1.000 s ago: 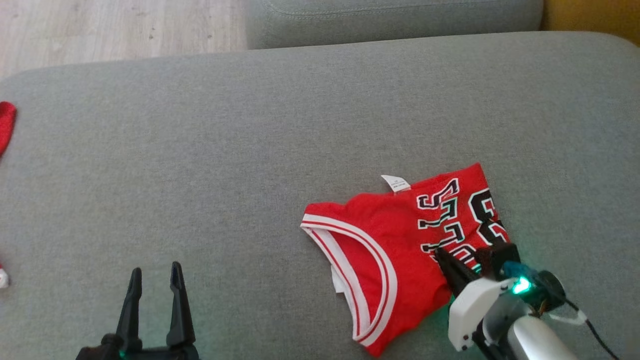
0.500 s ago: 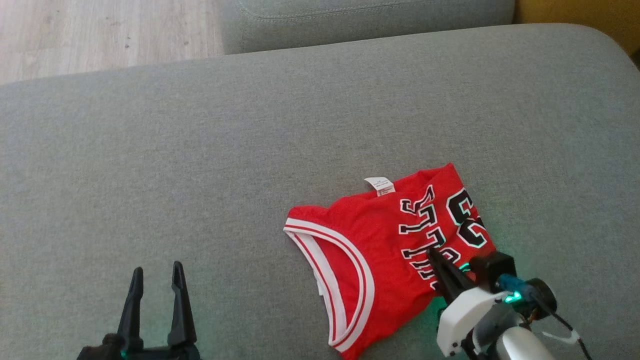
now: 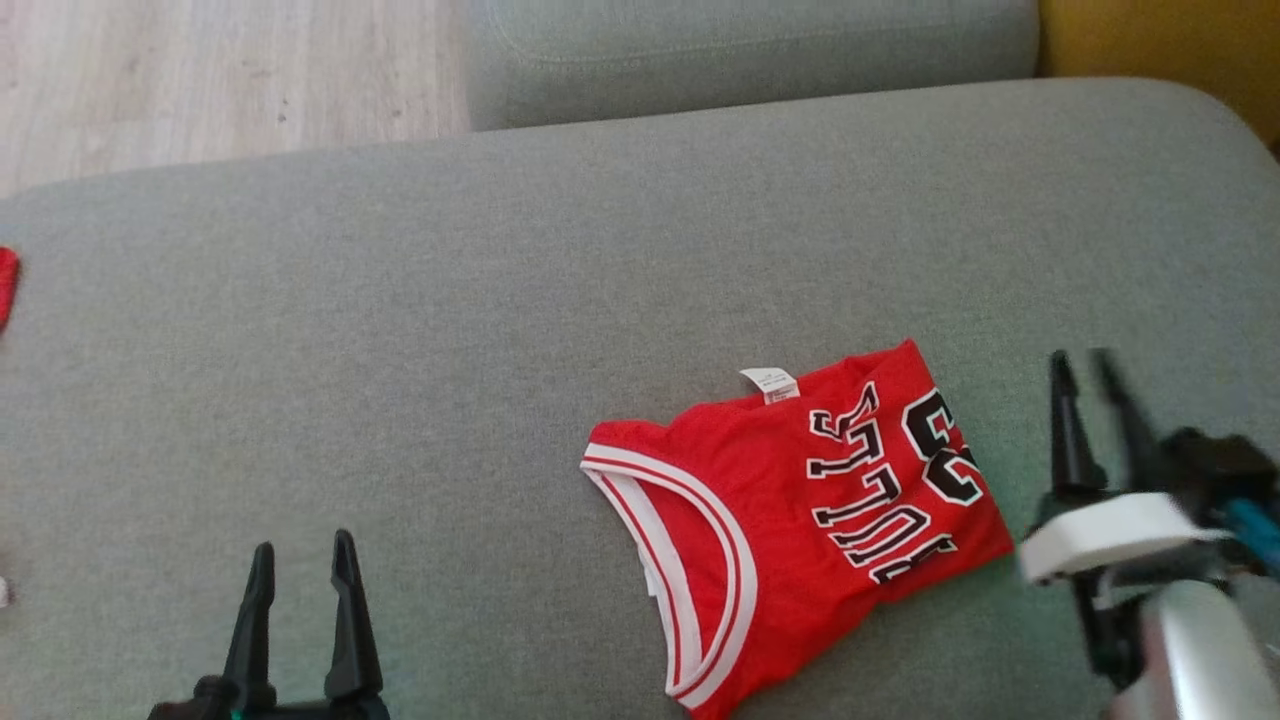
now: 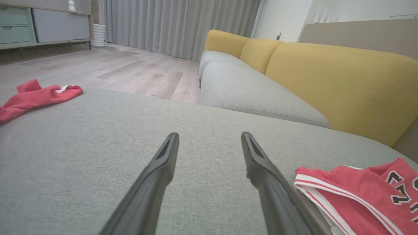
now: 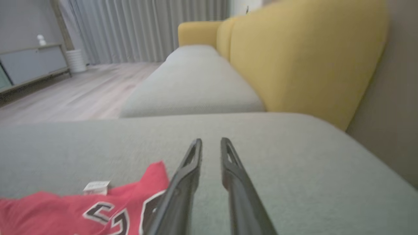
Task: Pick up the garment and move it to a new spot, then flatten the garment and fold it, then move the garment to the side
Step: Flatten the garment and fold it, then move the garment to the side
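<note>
The folded garment (image 3: 800,520) has been released by the right hand (image 3: 1080,360), now withdrawn to its 3 o'clock, slightly parted; left hand (image 3: 300,550) spread; placement judged done

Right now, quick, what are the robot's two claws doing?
Left gripper: open, holding nothing.
Right gripper: slightly open, holding nothing, beside the jersey.

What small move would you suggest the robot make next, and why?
Probably draw the right gripper back to rest: the folded jersey lies free on the cushion, and the gripper hangs beside it, jaws slightly parted, holding nothing.
</note>
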Tool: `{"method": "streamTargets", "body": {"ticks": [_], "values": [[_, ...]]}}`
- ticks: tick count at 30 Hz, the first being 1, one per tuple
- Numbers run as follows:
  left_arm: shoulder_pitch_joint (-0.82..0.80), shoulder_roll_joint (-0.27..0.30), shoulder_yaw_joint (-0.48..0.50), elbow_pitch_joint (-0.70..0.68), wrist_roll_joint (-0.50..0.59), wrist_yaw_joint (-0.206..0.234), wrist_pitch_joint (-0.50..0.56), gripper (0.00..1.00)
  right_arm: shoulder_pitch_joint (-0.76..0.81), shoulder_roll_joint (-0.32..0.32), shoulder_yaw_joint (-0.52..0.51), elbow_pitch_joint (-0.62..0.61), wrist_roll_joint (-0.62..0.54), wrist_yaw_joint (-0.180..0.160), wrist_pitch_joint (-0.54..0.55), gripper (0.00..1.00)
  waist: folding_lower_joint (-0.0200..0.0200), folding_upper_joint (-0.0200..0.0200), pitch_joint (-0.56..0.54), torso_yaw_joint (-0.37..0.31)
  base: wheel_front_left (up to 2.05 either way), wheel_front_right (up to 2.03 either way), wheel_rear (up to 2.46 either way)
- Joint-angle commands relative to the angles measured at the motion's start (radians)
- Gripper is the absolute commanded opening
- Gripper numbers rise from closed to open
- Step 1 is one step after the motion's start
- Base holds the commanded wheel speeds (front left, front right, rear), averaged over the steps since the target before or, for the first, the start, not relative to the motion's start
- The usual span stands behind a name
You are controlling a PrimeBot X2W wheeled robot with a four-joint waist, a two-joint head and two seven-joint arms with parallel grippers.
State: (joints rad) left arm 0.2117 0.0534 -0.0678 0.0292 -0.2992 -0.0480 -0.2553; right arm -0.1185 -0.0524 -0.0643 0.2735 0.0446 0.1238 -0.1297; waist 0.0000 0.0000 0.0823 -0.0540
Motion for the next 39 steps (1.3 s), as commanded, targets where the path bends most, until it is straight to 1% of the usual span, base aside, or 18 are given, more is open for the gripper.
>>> {"method": "streamTargets", "body": {"ticks": [1,4,7,13,18,22,24,26,28,31,35,38,39], "values": [[-0.013,-0.003,0.037,-0.033,0.005,0.002,-0.006,1.00,-0.010,-0.005,-0.018,-0.054,-0.021,0.007,-0.038,1.00,0.0000,0.0000,-0.017,0.004,0.00,0.00,0.00],[-0.001,-0.003,0.046,-0.032,0.010,-0.004,-0.006,1.00,0.027,-0.006,-0.080,-0.070,-0.031,0.007,-0.070,1.00,0.0000,0.0000,-0.043,0.008,0.00,0.00,0.00],[0.016,-0.003,0.056,-0.035,0.019,-0.009,-0.006,1.00,0.079,-0.007,-0.099,-0.077,-0.030,0.007,-0.091,1.00,0.0000,0.0000,-0.071,0.013,0.00,0.00,0.00],[0.044,-0.003,0.087,-0.040,0.039,-0.024,-0.006,1.00,0.181,-0.003,-0.078,-0.065,0.003,0.007,-0.116,1.00,0.0000,0.0000,-0.103,0.019,0.00,0.00,0.00],[0.053,-0.003,0.102,-0.042,0.039,-0.030,-0.006,1.00,0.198,-0.001,-0.057,-0.043,0.007,0.007,-0.122,1.00,0.0000,0.0000,-0.109,0.017,0.00,0.00,0.00],[0.051,-0.003,0.101,-0.046,0.037,-0.030,-0.006,1.00,0.168,-0.005,-0.012,-0.046,0.022,0.007,-0.106,1.00,0.0000,0.0000,-0.102,0.020,0.00,0.00,0.00],[0.046,-0.003,0.098,-0.048,0.035,-0.029,-0.006,1.00,0.137,-0.025,0.041,-0.060,0.054,0.007,-0.057,1.00,0.0000,0.0000,-0.094,0.024,0.00,0.00,0.00],[0.044,-0.003,0.092,-0.052,0.033,-0.027,-0.006,1.00,0.097,-0.065,0.095,-0.084,0.099,0.007,0.013,1.00,0.0000,0.0000,-0.086,0.029,0.00,0.00,0.00],[0.043,-0.003,0.086,-0.053,0.031,-0.025,-0.006,1.00,0.050,-0.114,0.145,-0.109,0.147,0.007,0.109,1.00,0.0000,0.0000,-0.079,0.034,0.00,0.00,0.00],[0.037,-0.003,0.078,-0.054,0.031,-0.022,-0.006,1.00,-0.016,-0.190,0.190,-0.129,0.197,0.007,0.276,1.00,0.0000,0.0000,-0.061,0.047,0.00,0.00,0.00],[0.016,-0.003,0.070,-0.050,0.027,-0.021,-0.006,1.00,-0.076,-0.246,0.220,-0.097,0.277,0.007,0.482,1.00,0.0000,0.0000,-0.034,0.075,0.00,0.00,0.00],[0.001,-0.003,0.062,-0.047,0.023,-0.021,-0.006,1.00,-0.100,-0.277,0.241,-0.045,0.302,0.007,0.576,1.00,0.0000,0.0000,-0.013,0.096,0.00,0.00,0.00],[-0.004,-0.003,0.058,-0.045,0.023,-0.021,-0.006,1.00,-0.112,-0.280,0.249,-0.006,0.324,0.007,0.613,1.00,0.0000,0.0000,-0.002,0.108,0.00,0.00,0.00]]}}
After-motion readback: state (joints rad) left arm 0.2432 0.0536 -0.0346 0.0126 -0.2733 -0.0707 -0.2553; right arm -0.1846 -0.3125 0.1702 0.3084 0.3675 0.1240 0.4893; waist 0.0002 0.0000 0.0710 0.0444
